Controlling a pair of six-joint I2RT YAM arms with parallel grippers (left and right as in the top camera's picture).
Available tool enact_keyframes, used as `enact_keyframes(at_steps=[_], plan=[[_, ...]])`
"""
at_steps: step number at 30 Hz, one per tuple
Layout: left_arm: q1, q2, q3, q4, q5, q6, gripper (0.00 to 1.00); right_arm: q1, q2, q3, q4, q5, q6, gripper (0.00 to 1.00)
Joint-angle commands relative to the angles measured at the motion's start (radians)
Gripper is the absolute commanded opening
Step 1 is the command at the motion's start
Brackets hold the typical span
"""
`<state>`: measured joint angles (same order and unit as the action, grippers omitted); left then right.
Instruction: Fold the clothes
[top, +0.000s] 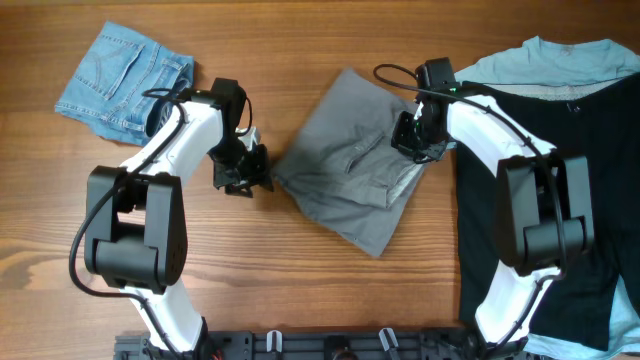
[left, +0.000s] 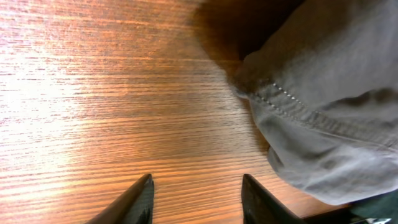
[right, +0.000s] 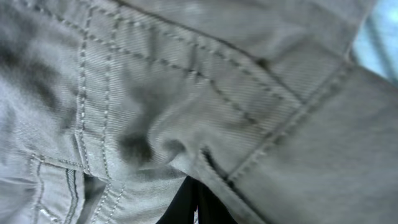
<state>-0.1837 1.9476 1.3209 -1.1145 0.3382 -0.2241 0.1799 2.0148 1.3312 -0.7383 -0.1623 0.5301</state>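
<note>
The grey shorts (top: 350, 165) lie folded and askew in the middle of the table. My left gripper (top: 245, 175) is open and empty, low over bare wood just left of the shorts' left corner; the left wrist view shows its fingers (left: 196, 180) apart beside the stitched hem (left: 329, 112). My right gripper (top: 415, 140) sits at the shorts' right edge near the waistband. In the right wrist view its fingers (right: 196, 199) are pressed together with grey fabric (right: 186, 93) bunched over them. Small blue denim shorts (top: 120, 80) lie at the far left.
A black garment (top: 600, 200) lies spread along the right side, over a light-blue T-shirt (top: 560, 60) whose collar shows at the far right. Bare wooden table (top: 300, 290) lies in front of the shorts.
</note>
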Motion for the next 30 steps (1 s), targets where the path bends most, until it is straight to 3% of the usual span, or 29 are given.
enact_keyframes(at_steps=[1,2,4,7,10,12,16,18,22,25,26,29,30], plan=[[-0.005,0.008,0.018,-0.011,0.003,0.011,0.17,-0.008,-0.06,-0.047,-0.012,0.149,-0.1,0.04],[-0.011,0.008,0.018,0.006,0.056,0.011,0.12,-0.008,-0.138,-0.047,-0.002,0.137,-0.211,0.07],[-0.027,0.008,0.018,0.073,0.147,0.012,0.1,-0.008,-0.258,-0.047,0.014,0.136,-0.296,0.12],[-0.077,0.01,0.018,0.189,0.16,0.011,0.1,-0.008,-0.383,-0.047,0.037,0.136,-0.299,0.14],[-0.135,0.025,0.018,0.262,0.146,-0.007,0.13,-0.008,-0.395,-0.048,0.03,0.098,-0.323,0.14],[-0.161,0.056,0.018,0.28,0.014,-0.176,0.13,-0.008,-0.393,-0.048,0.022,0.048,-0.323,0.14],[-0.171,0.179,0.018,0.334,0.0,-0.317,0.05,-0.008,-0.393,-0.048,0.011,0.004,-0.365,0.14],[-0.146,0.249,0.018,0.332,-0.029,-0.316,0.04,-0.008,-0.392,-0.048,0.007,-0.043,-0.41,0.15],[0.023,0.256,0.106,0.571,0.071,-0.314,0.04,0.006,-0.372,-0.077,0.038,-0.135,-0.485,0.2],[0.089,0.255,0.288,0.512,0.156,-0.212,0.04,0.052,-0.28,-0.09,0.075,-0.182,-0.475,0.19],[0.097,0.255,0.369,0.414,0.163,-0.169,0.1,0.07,-0.243,-0.09,0.085,-0.204,-0.475,0.18],[0.099,0.24,0.471,0.117,0.163,-0.105,0.61,0.112,-0.101,-0.09,0.148,-0.186,-0.407,0.09],[0.102,0.235,0.471,0.064,0.163,-0.086,0.65,0.111,-0.066,-0.09,0.146,-0.142,-0.336,0.06]])
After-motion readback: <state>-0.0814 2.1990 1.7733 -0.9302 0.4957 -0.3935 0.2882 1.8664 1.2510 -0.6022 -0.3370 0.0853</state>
